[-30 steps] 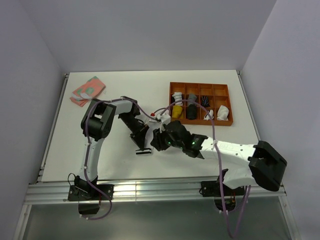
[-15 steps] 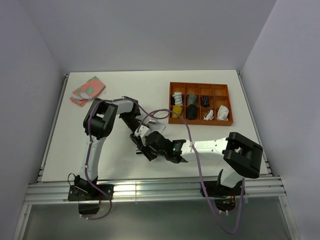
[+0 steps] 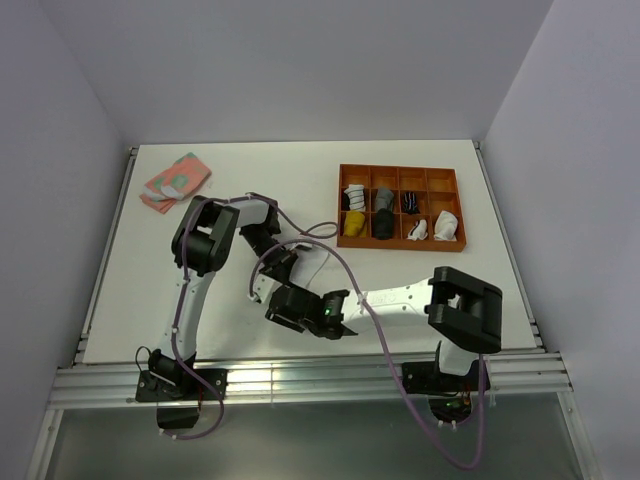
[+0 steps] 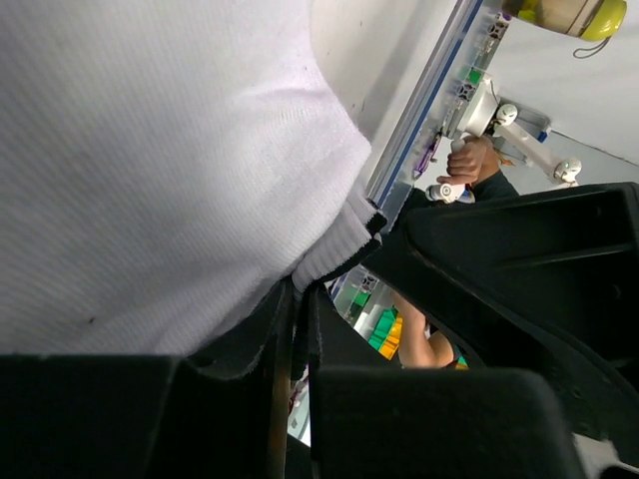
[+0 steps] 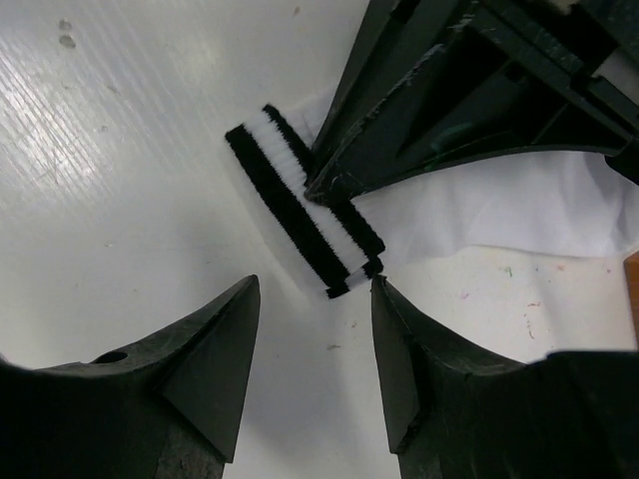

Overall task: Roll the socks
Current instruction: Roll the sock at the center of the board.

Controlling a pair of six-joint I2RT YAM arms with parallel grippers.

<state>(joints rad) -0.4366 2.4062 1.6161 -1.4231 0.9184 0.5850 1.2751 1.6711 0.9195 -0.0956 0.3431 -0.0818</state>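
Where the worktop (image 3: 140,270) extends left of the orange tray (image 3: 398,168), nearer the arm bases than the tray is, the white sock (image 5: 449,220) is laid flat. Its black-banded cuff (image 5: 300,220) is turned to the end farther from the tray. The fabric just behind the cuff is pinched by the left claw (image 5: 321,190), whose fingers are closed tight on a fold of it; this is confirmed in the left wrist view, where the white knit is seen drawn into the narrow slit between the fingers. The right claw (image 5: 316,284) is held spread wide at the cuff's end, one fingertip to each side and the cuff's corner just beyond the gap; nothing is gripped by it. Whether its tips touch the worktop cannot be told. From overhead the sock is mostly hidden under the two crossed arms. Far left of the tray, by the worktop's back corner, a folded pink cloth (image 3: 176,181) is seen. Small rolled bundles (image 3: 385,225) are held in the tray's compartments.
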